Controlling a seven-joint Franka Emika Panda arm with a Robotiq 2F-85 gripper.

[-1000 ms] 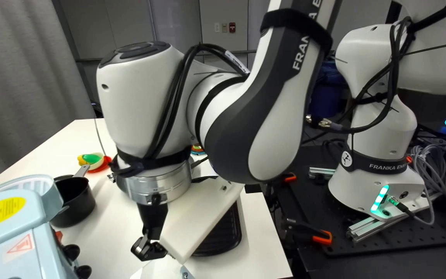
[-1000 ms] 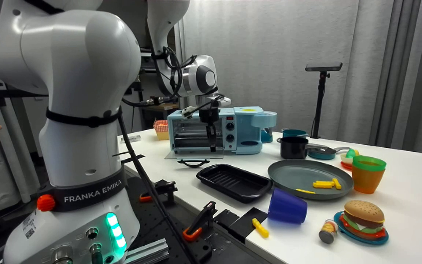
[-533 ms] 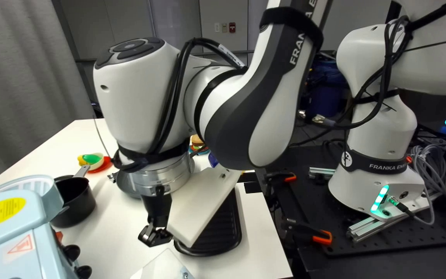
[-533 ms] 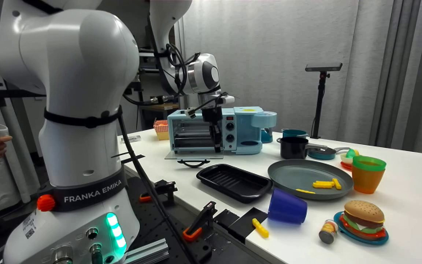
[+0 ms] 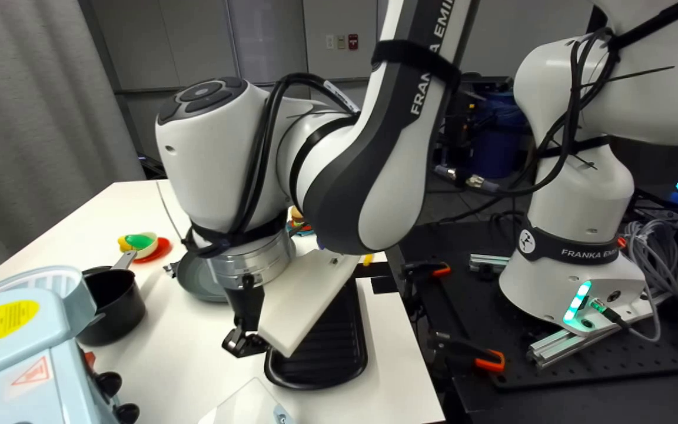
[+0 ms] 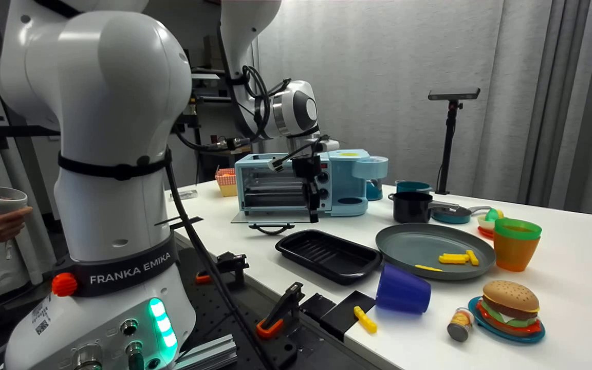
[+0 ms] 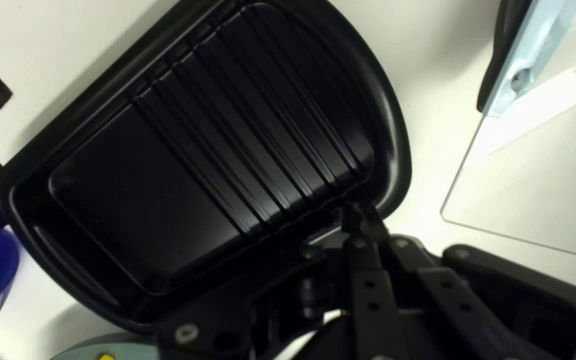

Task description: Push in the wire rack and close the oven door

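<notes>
The light blue oven (image 6: 283, 160) stands at the back of the table, and its body also shows in an exterior view (image 5: 9, 365). Its glass door (image 6: 239, 218) is lowered open, with the black handle (image 6: 271, 229) at its front edge. The door's glass corner shows at the right of the wrist view (image 7: 528, 200). The wire rack (image 6: 270, 195) appears to lie inside the oven; its bars are hard to make out. My gripper (image 6: 313, 218) is shut and empty, beside the door's right edge. In the wrist view its fingertips (image 7: 365, 220) overlap the black tray's edge.
The black tray (image 6: 329, 255) lies in front of the oven. Beside it are a grey plate (image 6: 404, 252) with yellow pieces and a tipped blue cup (image 6: 403, 289). A black pot (image 6: 411, 207) stands right of the oven. Clamps (image 6: 280, 311) sit along the table edge.
My gripper has moved from above the lowered door toward the oven's knob side and away from the oven. It stays shut. The door, rack and tray look unchanged.
</notes>
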